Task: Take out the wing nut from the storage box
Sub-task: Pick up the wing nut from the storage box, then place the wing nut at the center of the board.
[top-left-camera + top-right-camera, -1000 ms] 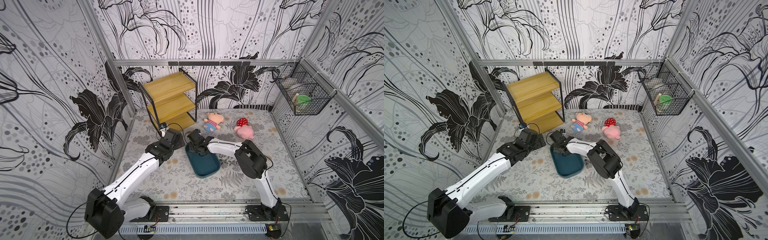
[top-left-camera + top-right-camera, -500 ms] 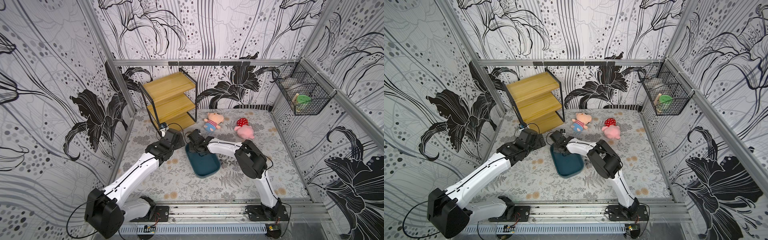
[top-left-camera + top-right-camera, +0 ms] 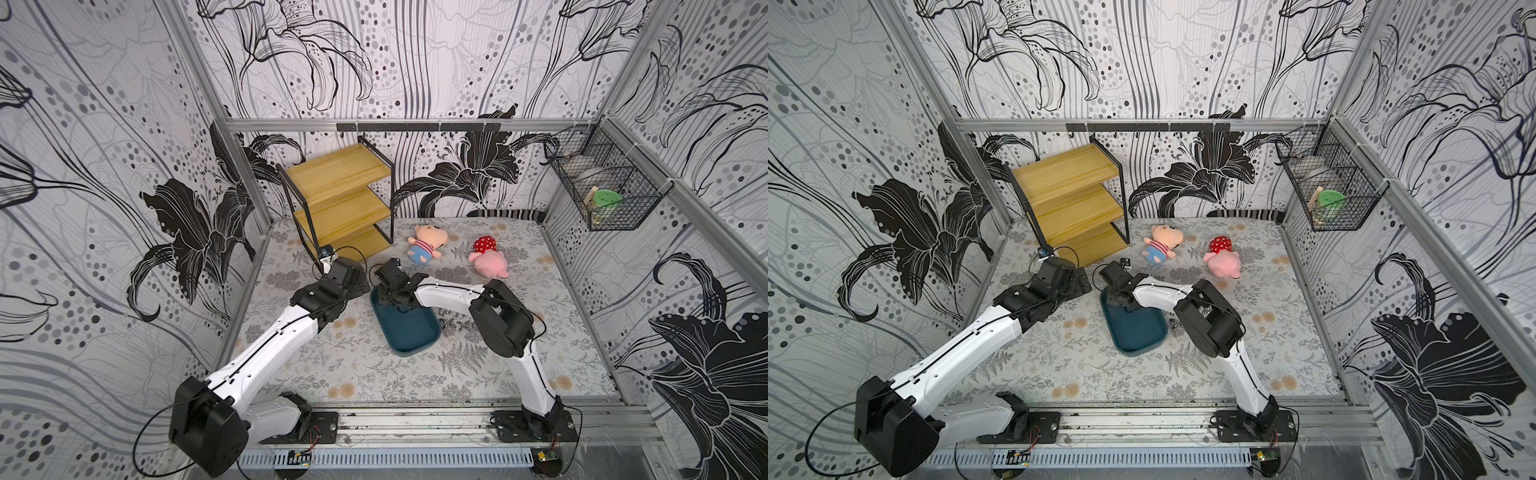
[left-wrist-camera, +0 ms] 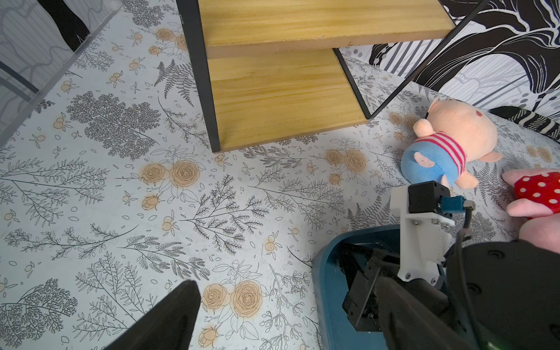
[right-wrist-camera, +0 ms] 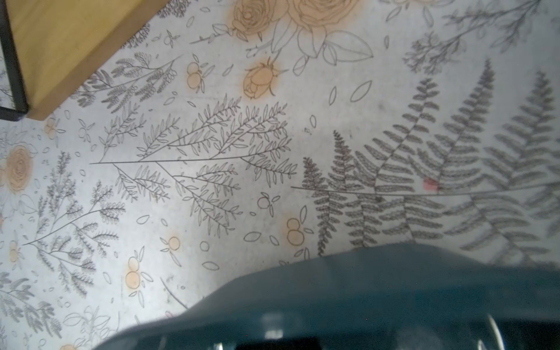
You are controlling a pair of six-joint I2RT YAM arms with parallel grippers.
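The storage box (image 3: 415, 334) (image 3: 1138, 338) is a dark teal tray lying on the floral mat in both top views. My right gripper (image 3: 395, 297) (image 3: 1121, 297) is down inside the box's far end and shut. The left wrist view shows it there (image 4: 360, 306), behind the box rim (image 4: 321, 272). The wing nut is hidden. In the right wrist view the blurred teal box (image 5: 363, 288) shows, with vague bright glints low down. My left gripper (image 3: 359, 282) (image 4: 283, 285) hovers open over the mat just left of the box, holding nothing.
Several small metal pieces (image 3: 455, 324) lie on the mat right of the box. A wooden shelf (image 3: 340, 195) stands at the back left. Two plush toys (image 3: 426, 245) (image 3: 488, 257) lie behind the box. A wire basket (image 3: 606, 195) hangs on the right wall.
The right gripper's jaws have closed the last small amount inside the box. Both arms stay where they were.
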